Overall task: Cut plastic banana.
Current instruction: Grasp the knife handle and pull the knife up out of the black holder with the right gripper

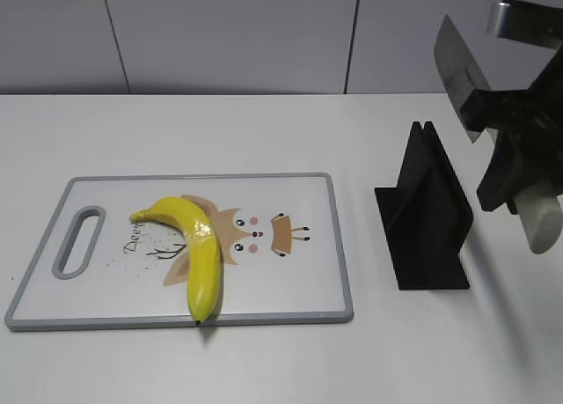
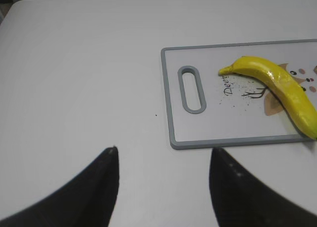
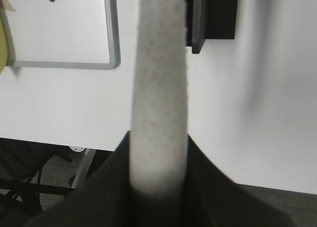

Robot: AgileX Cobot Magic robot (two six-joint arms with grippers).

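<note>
Banana lies on board; right end effector grips knife, left gapes empty.

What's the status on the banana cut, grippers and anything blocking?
Right gripper shut on knife, held high, right of knife stand. Left gripper open, empty, off board. Plastic banana uncut on cutting board. Nothing blocking it.

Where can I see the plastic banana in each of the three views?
Exterior view: plastic banana lies left of centre, on the cutting board.
Left wrist view: banana at right, upper half.
Right wrist view: only a yellow sliver at the left edge.
Shared landmark: the board's grey rim.
</note>
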